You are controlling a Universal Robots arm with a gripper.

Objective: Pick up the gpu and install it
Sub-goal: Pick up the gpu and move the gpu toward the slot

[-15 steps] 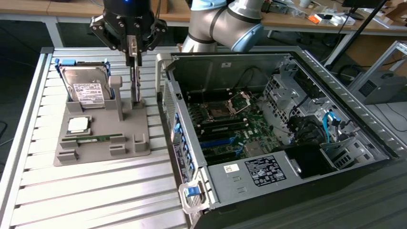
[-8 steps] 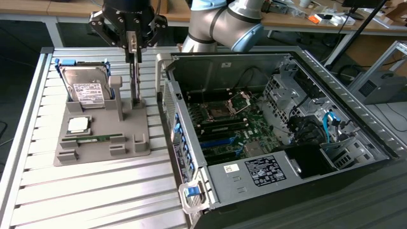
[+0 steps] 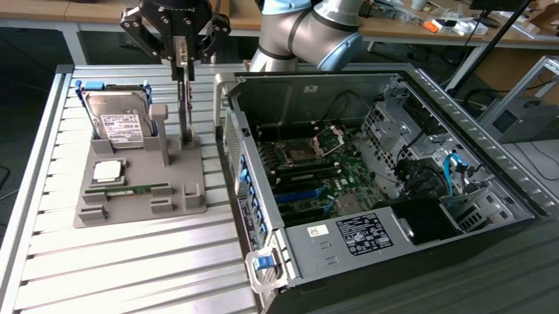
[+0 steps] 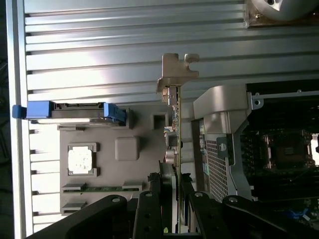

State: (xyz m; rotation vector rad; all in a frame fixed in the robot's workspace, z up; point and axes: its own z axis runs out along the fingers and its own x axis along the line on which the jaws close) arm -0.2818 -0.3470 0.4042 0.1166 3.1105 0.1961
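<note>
Upright, the gpu sits clamped in the gripper between the hard drive and the open computer case.

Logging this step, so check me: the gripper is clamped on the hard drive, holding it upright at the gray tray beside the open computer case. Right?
Not quite: the gripper is clamped on the gpu, not the hard drive, which sits in the gray tray. The exterior view shows it. The rest stands: upright, beside the open computer case.
</note>
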